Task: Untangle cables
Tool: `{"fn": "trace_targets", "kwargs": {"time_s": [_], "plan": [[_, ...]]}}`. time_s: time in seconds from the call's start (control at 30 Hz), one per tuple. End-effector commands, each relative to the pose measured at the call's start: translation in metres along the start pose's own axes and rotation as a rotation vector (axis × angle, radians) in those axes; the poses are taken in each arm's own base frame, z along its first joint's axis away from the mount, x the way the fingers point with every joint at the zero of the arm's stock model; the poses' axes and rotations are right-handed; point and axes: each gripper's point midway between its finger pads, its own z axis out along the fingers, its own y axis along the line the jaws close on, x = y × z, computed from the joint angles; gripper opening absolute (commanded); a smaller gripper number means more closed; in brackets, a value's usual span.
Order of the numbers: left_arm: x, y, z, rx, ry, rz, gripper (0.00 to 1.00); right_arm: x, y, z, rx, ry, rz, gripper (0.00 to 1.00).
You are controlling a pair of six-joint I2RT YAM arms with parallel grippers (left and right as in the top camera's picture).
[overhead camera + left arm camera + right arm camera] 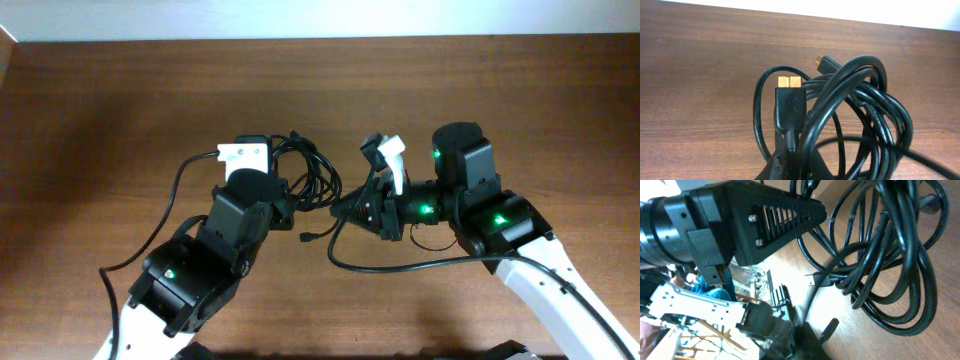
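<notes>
The cables (315,172) form a black tangled bundle of loops at the table's middle. My left gripper (290,202) is shut on the bundle's near side. In the left wrist view the gripper (792,162) pinches two strands, a gold-tipped plug (789,82) stands just above it, and a smaller plug (821,62) shows behind. My right gripper (345,208) points left, just right of the bundle. In the right wrist view a thin strand (810,300) runs down into its jaws (807,342), which stand close together. A small plug (830,327) hangs beside them in the air. The coils (890,255) lie beyond.
A loose plug end (305,237) hangs in the air between the arms. The right arm's thick cord (400,268) curves across the front, and the left arm's cord (185,180) runs off to the left. The table's far edge (320,40) meets a white wall.
</notes>
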Motion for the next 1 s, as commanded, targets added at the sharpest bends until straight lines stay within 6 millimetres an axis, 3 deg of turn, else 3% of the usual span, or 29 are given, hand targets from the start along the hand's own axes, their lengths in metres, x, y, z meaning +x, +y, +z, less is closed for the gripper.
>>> {"fn": "trace_targets", "kwargs": {"time_s": [0.0, 0.03, 0.07, 0.17, 0.33, 0.53, 0.6, 0.77, 0.9, 0.97], "plan": [[-0.015, 0.003, -0.009, -0.01, -0.054, 0.011, 0.0, 0.0, 0.008, -0.001, -0.024, 0.001, -0.018, 0.74], [-0.015, 0.003, -0.009, -0.01, -0.054, 0.011, 0.0, 0.0, 0.008, -0.001, -0.024, 0.0, -0.019, 0.87], [-0.015, 0.003, -0.009, -0.01, -0.054, 0.01, 0.0, 0.0, 0.008, -0.001, -0.024, 0.001, -0.019, 0.92], [-0.015, 0.003, -0.009, -0.009, -0.055, -0.054, 0.0, 0.0, 0.008, -0.001, -0.025, 0.001, -0.018, 0.99], [-0.02, 0.005, -0.01, -0.012, -0.083, -0.423, 0.0, 0.011, 0.006, -0.001, -0.018, 0.033, 0.036, 0.99], [-0.021, 0.006, -0.01, -0.004, -0.091, -0.66, 0.0, 0.015, 0.004, -0.001, -0.012, 0.049, 0.054, 0.99], [-0.018, -0.001, -0.009, 0.036, -0.057, -0.887, 0.0, 0.014, -0.004, -0.001, 0.032, 0.041, 0.051, 0.99], [-0.024, -0.006, -0.009, 0.066, -0.068, -0.947, 0.0, 0.009, -0.004, 0.0, 0.034, 0.025, 0.027, 1.0], [-0.014, -0.027, -0.01, 0.148, 0.072, -1.271, 0.0, -0.006, 0.0, 0.0, 0.023, -0.024, -0.05, 1.0], [-0.012, -0.031, -0.01, 0.159, 0.099, -1.316, 0.0, -0.01, 0.001, 0.0, 0.02, -0.039, -0.075, 1.0]]}}
